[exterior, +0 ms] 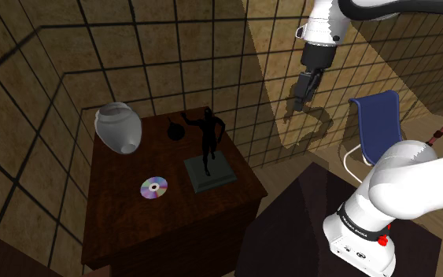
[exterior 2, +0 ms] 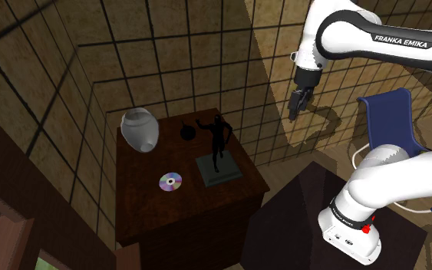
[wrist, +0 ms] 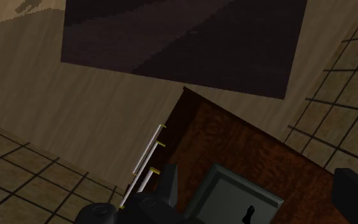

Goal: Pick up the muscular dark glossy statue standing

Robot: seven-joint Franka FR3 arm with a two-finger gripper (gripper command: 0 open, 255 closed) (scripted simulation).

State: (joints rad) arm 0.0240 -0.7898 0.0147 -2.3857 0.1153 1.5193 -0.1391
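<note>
A dark glossy statue of a muscular figure stands upright on a grey-green slab base, on a dark wooden cabinet. The second exterior view has the statue near the cabinet's right side. My gripper hangs high in the air, off the shoulder view's right of the cabinet and well apart from the statue. In the wrist view the gripper is open with nothing between its fingers; beyond them lie the base and a bit of the statue.
A white vase, a small black pot and a shiny disc share the cabinet top. A blue chair stands at the right. My dark stand is beside the cabinet. Tiled walls close in behind.
</note>
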